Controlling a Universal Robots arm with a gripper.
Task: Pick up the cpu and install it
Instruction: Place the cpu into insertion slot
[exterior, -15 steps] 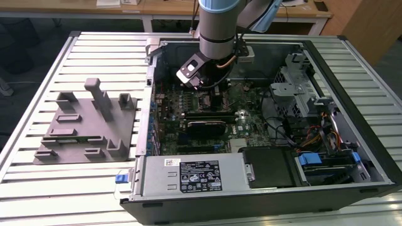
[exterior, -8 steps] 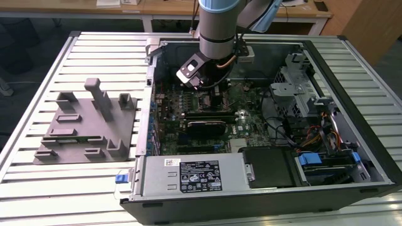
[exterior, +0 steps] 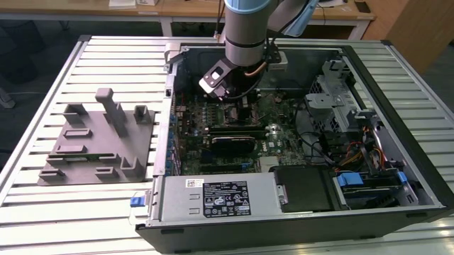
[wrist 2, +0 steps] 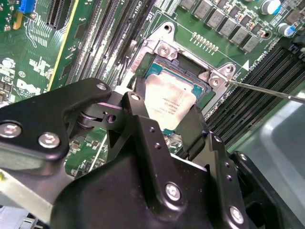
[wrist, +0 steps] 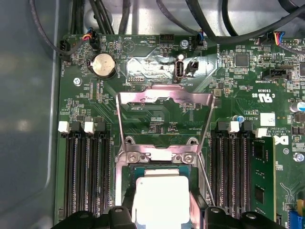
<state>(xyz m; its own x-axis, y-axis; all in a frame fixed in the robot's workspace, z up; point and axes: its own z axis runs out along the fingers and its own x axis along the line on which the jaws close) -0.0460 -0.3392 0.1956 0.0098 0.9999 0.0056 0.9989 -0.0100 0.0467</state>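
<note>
- Two black fingers (wrist 2: pixel 143 125) of your tool (wrist 2: pixel 167 117) were pinching the small flat square cpu (wrist 2: pixel 167 98), silvery-white metal on top, by opposite edges.
- You held it just above the open steel-framed socket (wrist: pixel 157 155) on the green motherboard (wrist: pixel 238 90), inside the open black computer case (exterior: pixel 298 237).
- It looked light, stiff and slick, and I judged its underside fragile; taking it by the edges alone suited it.

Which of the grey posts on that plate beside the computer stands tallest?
The slim post standing between two stubbier blocks on the grey plate; its top rises well above every other piece.
</note>
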